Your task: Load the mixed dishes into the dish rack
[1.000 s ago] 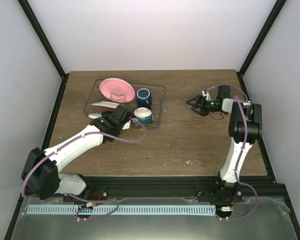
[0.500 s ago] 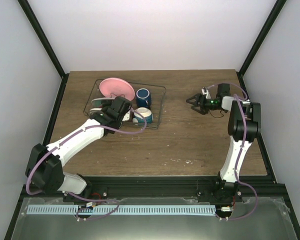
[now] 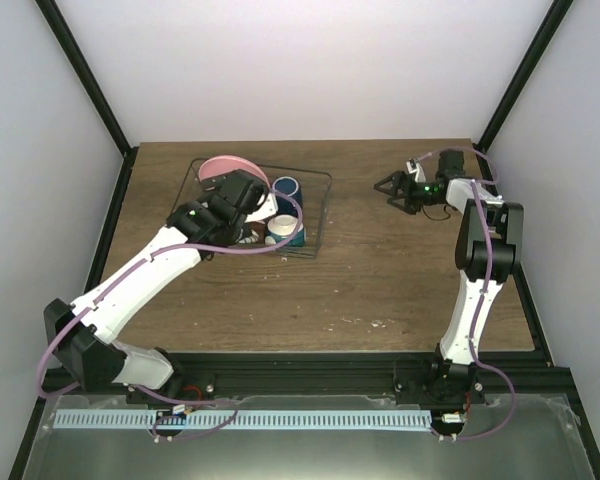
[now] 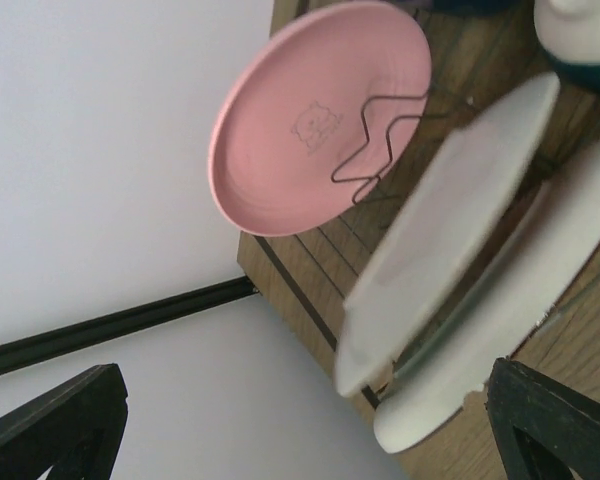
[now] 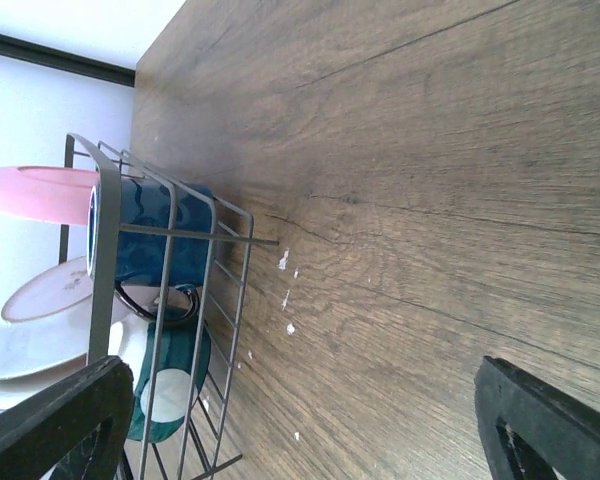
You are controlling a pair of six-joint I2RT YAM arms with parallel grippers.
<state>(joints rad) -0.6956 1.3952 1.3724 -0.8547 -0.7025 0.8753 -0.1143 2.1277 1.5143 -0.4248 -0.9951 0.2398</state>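
From above, the dish rack (image 3: 327, 200) sits on the far left part of the bench (image 3: 380, 280). The pink plate (image 3: 226, 167) stands on edge at the rack's far end. The dark blue mug (image 3: 287, 187) and the small bowl (image 3: 284, 231) lie along its right side. The left gripper (image 3: 248, 197) hangs over the middle of the rack. The right gripper (image 3: 388, 187) is well apart, over bare wood at the far right, with its jaws spread.

The left wrist view shows the pink plate leaning behind a bent wire divider (image 4: 365, 150). Two pale plates (image 4: 450, 210) are tilted side by side nearer the camera. They are blurred and seem to show only their undersides, so I cannot tell which pattern is which. The gripper's fingers stand wide apart at the bottom corners, holding nothing.

The right wrist view shows the rack from the side, with the mug standing inside and the bowl next to it, teal outside. This gripper's fingers are also wide apart and empty above the bench.
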